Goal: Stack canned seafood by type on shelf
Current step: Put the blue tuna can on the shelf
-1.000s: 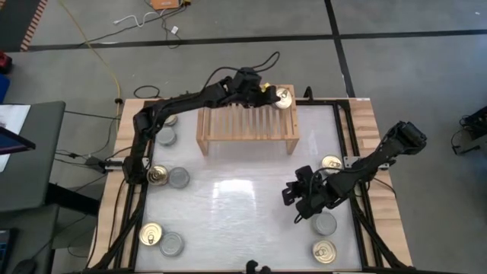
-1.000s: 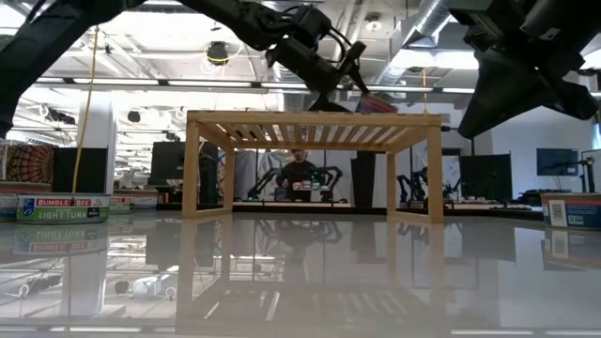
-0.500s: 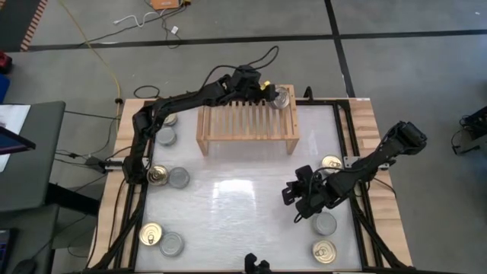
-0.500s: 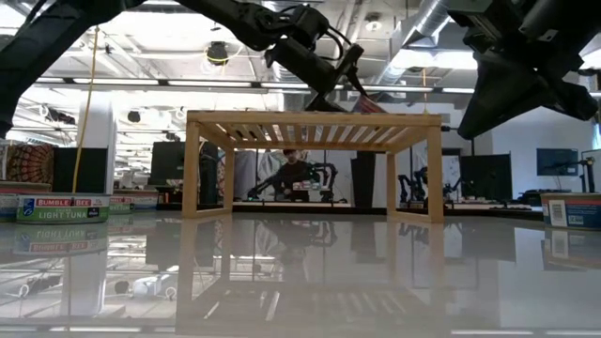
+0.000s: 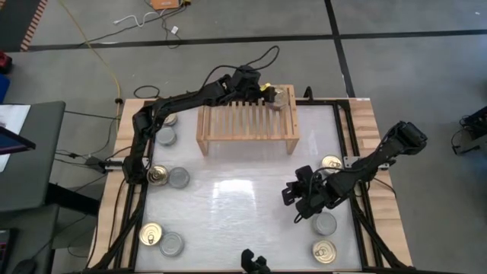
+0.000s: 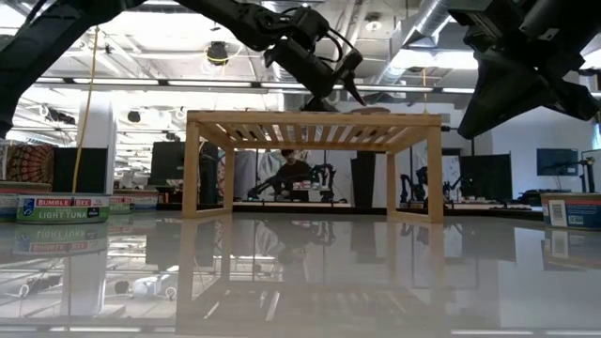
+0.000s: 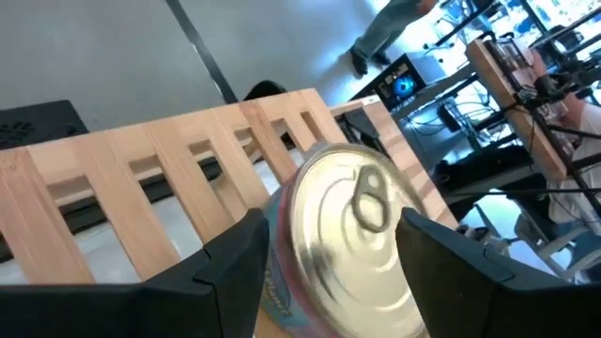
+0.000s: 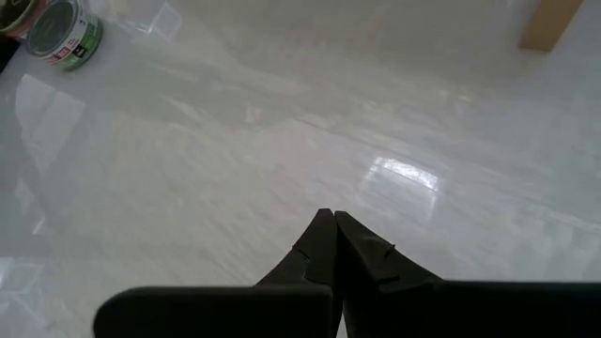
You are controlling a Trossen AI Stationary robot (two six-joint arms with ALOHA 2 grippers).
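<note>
The light-wood shelf (image 5: 243, 122) stands at the table's far middle. A gold pull-tab can (image 7: 347, 235) lies flat on the far right corner of its slatted top (image 6: 371, 110). My left gripper (image 7: 331, 221) reaches over the shelf from its far left side, with the can between its fingers (image 5: 277, 97). My right gripper (image 8: 329, 218) is shut on nothing and hangs above the bare table right of centre (image 5: 291, 194). Other cans lie loose along the table's left and right sides. My left gripper has the can's round side wall (image 7: 274, 253) between its two fingers, one on each side, with the lid facing up. The fingers come slanting down from the shelf's far left. The can's bottom rests on the slats (image 7: 141, 188).
Gold and silver cans lie near the left edge (image 5: 158, 175), (image 5: 178, 177), (image 5: 165, 137), (image 5: 151, 234). More lie near the right edge (image 5: 331, 162), (image 5: 325, 223), (image 5: 323, 251). The white table middle (image 5: 228, 205) in front of the shelf has free room. People and other robots show in the room beyond.
My left gripper has rolled at the wrist without shifting place. The can, tilted a second ago with its label showing above the shelf, now lies flat on the slats. My right arm has kept still.
</note>
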